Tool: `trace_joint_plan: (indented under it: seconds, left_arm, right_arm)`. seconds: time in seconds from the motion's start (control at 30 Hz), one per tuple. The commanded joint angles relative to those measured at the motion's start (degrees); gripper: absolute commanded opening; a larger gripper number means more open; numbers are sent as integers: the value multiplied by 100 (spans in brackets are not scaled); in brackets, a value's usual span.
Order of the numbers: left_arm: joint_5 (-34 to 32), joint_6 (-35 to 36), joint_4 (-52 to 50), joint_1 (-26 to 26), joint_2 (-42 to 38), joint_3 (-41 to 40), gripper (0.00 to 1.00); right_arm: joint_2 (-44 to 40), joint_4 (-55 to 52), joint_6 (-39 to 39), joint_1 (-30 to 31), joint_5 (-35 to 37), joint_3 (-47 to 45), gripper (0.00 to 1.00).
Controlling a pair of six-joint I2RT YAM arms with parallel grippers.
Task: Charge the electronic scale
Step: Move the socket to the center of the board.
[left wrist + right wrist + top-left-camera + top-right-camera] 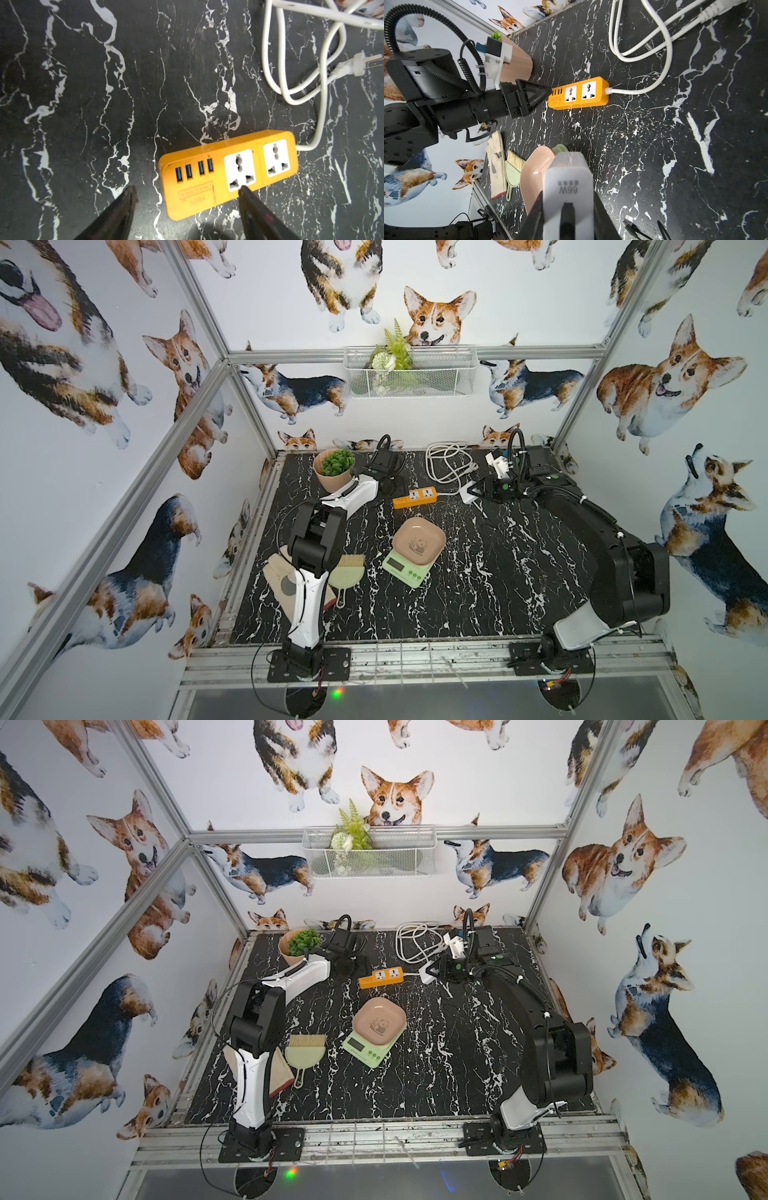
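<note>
You're on a black, white-veined tabletop [478, 597] boxed in by corgi-print walls [83, 414].
Your scale [411, 551] sits mid-tabletop, near the orange power strip [414, 497]. Your left hand [187, 189] is spread apart at the strip's USB end. Your right hand [477, 490] is clamped on a white charger [568, 182] marked "66W". The strip's own label is blurred.

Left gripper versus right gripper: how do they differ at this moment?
The left gripper is open and empty; the right gripper is shut on a white charger. The left gripper sits at the USB end of the orange power strip, while the right gripper is off past its cord end, apart from it. Both point toward the strip.
</note>
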Motion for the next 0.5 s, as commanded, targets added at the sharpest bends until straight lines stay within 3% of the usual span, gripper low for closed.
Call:
trace_joint_plan:
  seconds: [0.0,0.47]
  left_arm:
    - [81,-242,-189,-4,72,72,81]
    - [624,-127,21,-427,648,782,81]
  right_arm:
    - [68,-33,-146,5,84,92,0]
    - [559,249,-172,5,173,357,0]
